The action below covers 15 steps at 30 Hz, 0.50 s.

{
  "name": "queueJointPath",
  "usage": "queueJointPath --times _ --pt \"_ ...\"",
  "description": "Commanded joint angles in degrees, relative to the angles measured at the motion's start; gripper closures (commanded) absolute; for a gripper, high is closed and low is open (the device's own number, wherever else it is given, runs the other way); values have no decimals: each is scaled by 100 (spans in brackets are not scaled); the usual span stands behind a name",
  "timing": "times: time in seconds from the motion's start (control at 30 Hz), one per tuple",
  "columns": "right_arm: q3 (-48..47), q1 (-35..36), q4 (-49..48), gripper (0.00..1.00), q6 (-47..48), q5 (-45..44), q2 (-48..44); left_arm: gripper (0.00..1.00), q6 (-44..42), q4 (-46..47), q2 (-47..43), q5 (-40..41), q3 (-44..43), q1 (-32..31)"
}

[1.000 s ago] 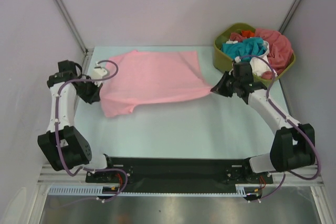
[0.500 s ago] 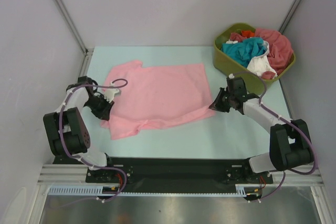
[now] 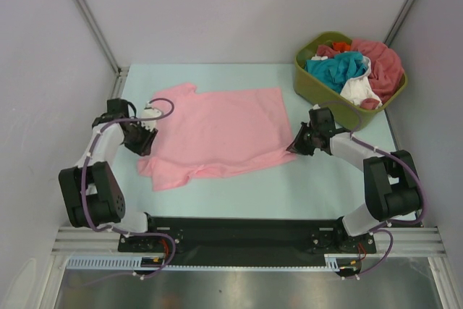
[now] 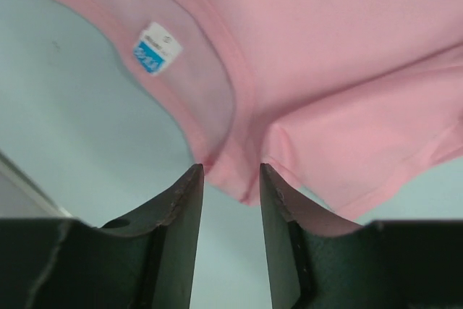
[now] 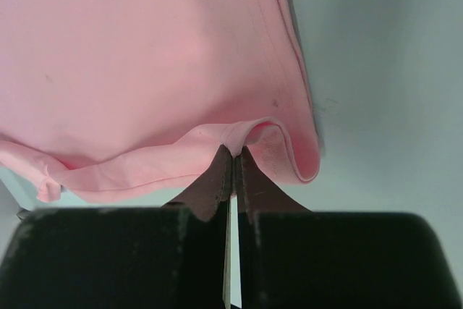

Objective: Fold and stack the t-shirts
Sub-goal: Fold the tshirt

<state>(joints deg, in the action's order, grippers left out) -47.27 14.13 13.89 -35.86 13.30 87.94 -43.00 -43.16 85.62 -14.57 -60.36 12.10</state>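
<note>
One plain light pink cloth t-shirt (image 3: pixel 217 132) lies spread on the pale blue-green table (image 3: pixel 239 186), filling the centre of the top view. Its body is mostly flat, the collar points toward the left of the frame, and one sleeve sticks out at lower left. A white tag with blue print (image 4: pixel 157 48) shows inside the collar.

The left claw (image 4: pixel 230 171) has its two dark fingers apart, and the shirt's edge beside the collar reaches in between their tips. The right claw (image 5: pixel 233 151) is pressed together on a small raised fold of the hem, at the garment's right-hand edge in the top view.

One olive-green plastic tub (image 3: pixel 311 86) sits at the upper right of the top view. It holds a heap of four more: a teal shirt (image 3: pixel 334 69), a white shirt (image 3: pixel 356 90), a coral-red shirt (image 3: pixel 383 63) and an orange shirt (image 3: pixel 341 47).
</note>
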Motion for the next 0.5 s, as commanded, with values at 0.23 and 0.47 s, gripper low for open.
queueJointPath --times 0.23,0.47 --pt "-63 2 -361 100 -62 32 -84 53 591 -642 -275 103 1298 -296" --pt "-142 -42 -343 100 -9 -3 -49 54 995 -307 156 -29 1220 -384"
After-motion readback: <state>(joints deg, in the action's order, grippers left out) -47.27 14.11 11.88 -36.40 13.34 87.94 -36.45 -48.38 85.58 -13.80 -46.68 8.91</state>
